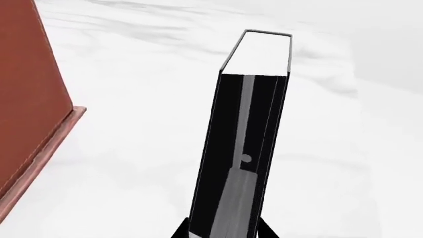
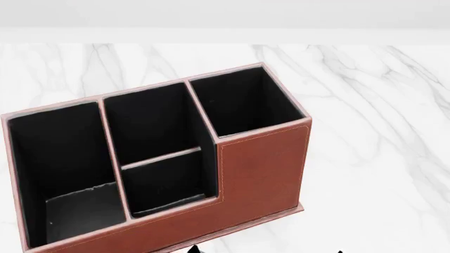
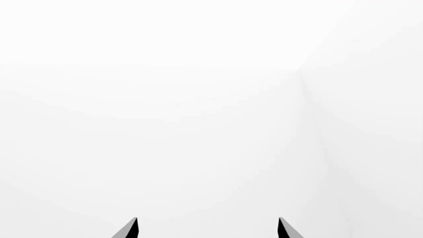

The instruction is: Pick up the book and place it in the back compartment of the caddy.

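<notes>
In the left wrist view my left gripper (image 1: pixel 223 233) is shut on the book (image 1: pixel 244 144), a thick black hardcover that stands up out of the jaws and shows its white page block at the far end. The caddy (image 1: pixel 29 99) shows there as a reddish-brown wall beside the book, apart from it. In the head view the caddy (image 2: pixel 264 168) stands on the marble with its four black-lined cells open to view. The back compartment (image 2: pixel 165 184) is the small middle cell between the thin cross divider and the far wall. My right gripper (image 3: pixel 207 229) is open and holds nothing.
White marble tabletop (image 2: pixel 372 132) runs to the right of and behind the caddy. The tall square end cell (image 2: pixel 243 100) is on the caddy's right, the wide cell (image 2: pixel 67 168) on its left. The right wrist view shows only plain white surface.
</notes>
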You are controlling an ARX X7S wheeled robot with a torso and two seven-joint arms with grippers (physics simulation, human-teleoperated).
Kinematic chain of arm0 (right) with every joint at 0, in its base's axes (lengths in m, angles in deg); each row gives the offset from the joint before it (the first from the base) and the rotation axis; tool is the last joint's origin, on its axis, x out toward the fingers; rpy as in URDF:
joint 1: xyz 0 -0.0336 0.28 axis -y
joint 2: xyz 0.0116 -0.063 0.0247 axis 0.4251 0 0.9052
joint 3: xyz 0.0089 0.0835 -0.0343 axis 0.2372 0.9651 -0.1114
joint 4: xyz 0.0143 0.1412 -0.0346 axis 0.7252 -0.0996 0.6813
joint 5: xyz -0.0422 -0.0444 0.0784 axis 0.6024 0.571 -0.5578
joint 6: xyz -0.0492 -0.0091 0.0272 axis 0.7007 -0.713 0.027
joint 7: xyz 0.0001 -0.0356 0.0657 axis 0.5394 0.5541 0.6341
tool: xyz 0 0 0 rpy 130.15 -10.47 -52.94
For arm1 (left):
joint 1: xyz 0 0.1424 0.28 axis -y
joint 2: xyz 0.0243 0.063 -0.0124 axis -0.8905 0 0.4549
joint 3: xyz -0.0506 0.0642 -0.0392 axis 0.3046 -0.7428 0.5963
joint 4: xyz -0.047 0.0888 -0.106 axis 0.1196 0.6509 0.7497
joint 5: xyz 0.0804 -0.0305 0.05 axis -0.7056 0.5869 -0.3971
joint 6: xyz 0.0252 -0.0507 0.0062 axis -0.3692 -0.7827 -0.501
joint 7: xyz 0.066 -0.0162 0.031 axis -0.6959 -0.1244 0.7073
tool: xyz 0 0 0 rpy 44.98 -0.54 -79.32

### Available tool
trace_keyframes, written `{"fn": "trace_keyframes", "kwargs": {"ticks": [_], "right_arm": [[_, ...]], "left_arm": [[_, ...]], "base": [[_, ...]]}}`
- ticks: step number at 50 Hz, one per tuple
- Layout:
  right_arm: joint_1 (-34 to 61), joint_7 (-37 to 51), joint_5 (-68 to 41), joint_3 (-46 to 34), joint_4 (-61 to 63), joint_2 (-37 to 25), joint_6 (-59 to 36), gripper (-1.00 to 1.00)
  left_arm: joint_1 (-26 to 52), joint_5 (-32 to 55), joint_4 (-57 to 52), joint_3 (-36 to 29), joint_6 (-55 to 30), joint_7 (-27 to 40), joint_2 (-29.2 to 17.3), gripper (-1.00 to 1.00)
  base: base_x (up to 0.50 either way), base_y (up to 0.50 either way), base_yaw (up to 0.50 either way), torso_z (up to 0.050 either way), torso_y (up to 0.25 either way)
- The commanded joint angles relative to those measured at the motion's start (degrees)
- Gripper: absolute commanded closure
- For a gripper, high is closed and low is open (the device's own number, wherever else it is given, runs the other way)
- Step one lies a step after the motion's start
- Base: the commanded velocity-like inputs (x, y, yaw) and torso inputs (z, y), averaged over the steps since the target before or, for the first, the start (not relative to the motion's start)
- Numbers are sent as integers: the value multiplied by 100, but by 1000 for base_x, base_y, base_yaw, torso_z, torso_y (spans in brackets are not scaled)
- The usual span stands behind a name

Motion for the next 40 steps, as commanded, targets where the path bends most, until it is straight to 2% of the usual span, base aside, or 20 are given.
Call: {"fn": "trace_keyframes", "kwargs": {"ticks": [1,26,40], "right_arm": [[8,21,8,-7,-20,-4,13,-100],[-7,77,-7,9,12,-37,9,-100],[-5,82,18,-17,35,-41,-20,-100]], "left_arm": [[4,-43,-183,14,-173,219,-292,100],[-38,243,-2956,285,-1396,1182,-1718,100],[82,725,-4451,736,-2090,1694,-2500,100]], "base": [[0,0,0,0,0],[0,0,0,0,1],[0,0,0,0,1]]}}
